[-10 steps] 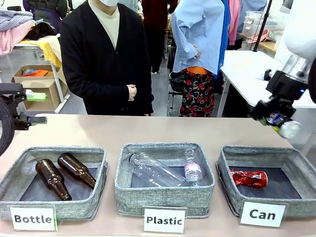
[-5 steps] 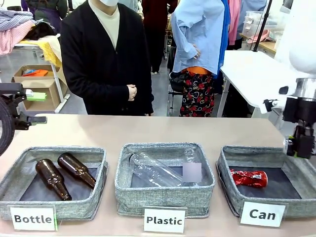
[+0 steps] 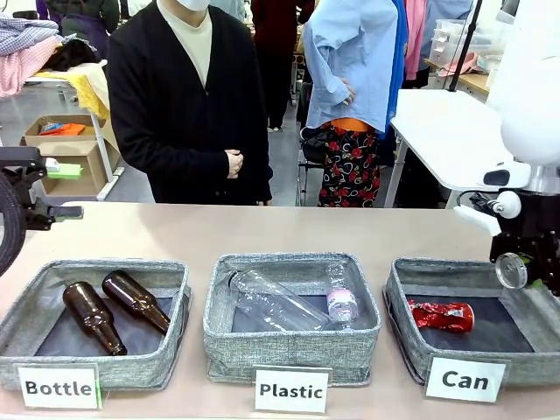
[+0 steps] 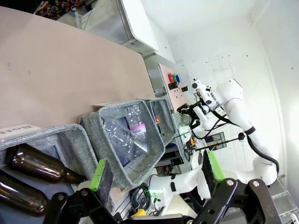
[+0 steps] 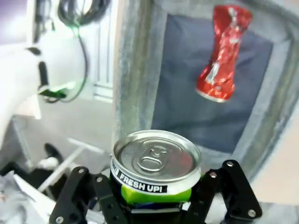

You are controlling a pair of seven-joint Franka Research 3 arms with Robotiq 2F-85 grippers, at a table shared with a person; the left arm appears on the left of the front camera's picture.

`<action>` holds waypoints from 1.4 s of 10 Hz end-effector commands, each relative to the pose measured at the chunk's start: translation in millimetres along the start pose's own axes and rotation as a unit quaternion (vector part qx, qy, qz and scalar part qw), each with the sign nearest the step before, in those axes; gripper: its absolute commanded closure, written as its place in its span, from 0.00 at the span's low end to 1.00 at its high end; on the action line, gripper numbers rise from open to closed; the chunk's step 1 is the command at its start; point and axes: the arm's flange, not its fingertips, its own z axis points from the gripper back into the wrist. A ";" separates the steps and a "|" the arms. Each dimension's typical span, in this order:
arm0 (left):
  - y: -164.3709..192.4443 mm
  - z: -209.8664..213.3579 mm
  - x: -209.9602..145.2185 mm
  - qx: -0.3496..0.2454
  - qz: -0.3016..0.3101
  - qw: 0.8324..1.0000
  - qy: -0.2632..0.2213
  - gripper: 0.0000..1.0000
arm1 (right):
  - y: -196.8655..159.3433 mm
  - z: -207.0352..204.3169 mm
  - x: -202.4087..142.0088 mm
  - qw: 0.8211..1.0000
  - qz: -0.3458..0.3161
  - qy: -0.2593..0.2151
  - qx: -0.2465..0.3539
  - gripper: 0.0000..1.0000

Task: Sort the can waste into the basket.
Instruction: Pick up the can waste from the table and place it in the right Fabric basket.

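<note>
Since half a second ago, the right gripper point(image 3: 528, 267) has lowered a little and turned at the right edge of the Can basket point(image 3: 404, 278), its fingers pinching the black-silver can point(image 5: 155, 167), whose silver lid faces the wrist camera above the basket's outer wall. Inside, the red can point(image 3: 441, 315) lies on the left half of the dark floor, leaving the right half open, while the Plastic bin point(image 3: 291, 346) with clear bottles point(image 3: 289, 300) and the Bottle bin point(image 3: 131, 367) with brown bottles point(image 3: 114, 308) sit well clear to the left. Far left, the left gripper point(image 4: 156, 170) hangs with fingers spread and nothing between them, and a person point(image 3: 188, 101) stands beyond the far table edge, hands clasped.
</note>
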 end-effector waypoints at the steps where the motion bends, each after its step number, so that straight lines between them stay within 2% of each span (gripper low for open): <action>1: -0.2 3.5 0.0 -0.003 -0.004 1.000 0.008 0.00 | 11.9 -10.1 4.5 0.996 0.006 -0.092 -0.019 1.00; 3: -0.2 3.5 0.0 -0.003 -0.004 1.000 0.008 0.00 | 15.8 -12.5 15.0 0.983 -0.066 -0.160 -0.062 1.00; 4: -0.2 3.5 0.0 -0.003 -0.004 1.000 0.008 0.00 | 16.7 -14.3 19.2 0.979 -0.094 -0.165 -0.077 1.00; 6: -0.2 3.5 0.0 -0.003 -0.004 1.000 0.008 0.00 | 15.3 -13.3 20.5 0.977 -0.107 -0.161 -0.093 1.00; 7: -0.2 3.5 0.0 -0.003 -0.004 1.000 0.008 0.00 | 13.8 -13.8 19.4 0.976 -0.099 -0.166 -0.096 0.55; 8: -0.2 3.5 0.0 -0.003 -0.004 1.000 0.008 0.00 | 12.3 -13.6 19.0 0.975 -0.113 -0.166 -0.097 0.30; 9: -0.2 3.5 0.0 -0.003 -0.004 1.000 0.008 0.00 | 11.8 -12.8 18.7 0.974 -0.118 -0.166 -0.096 0.00; 11: -0.2 3.5 0.0 -0.003 -0.004 1.000 0.008 0.00 | 12.0 -13.1 17.1 0.975 -0.113 -0.170 -0.090 0.00; 12: -0.2 3.5 0.0 -0.003 -0.004 1.000 0.008 0.00 | 11.6 -12.7 16.7 0.973 -0.120 -0.174 -0.090 0.07; 13: -0.2 3.5 0.0 -0.003 -0.004 1.000 0.008 0.00 | 11.8 -11.8 16.0 0.971 -0.123 -0.182 -0.089 0.00; 14: -0.2 3.5 0.0 -0.003 -0.004 1.000 0.008 0.00 | 12.2 -12.0 16.2 0.968 -0.133 -0.193 -0.085 0.00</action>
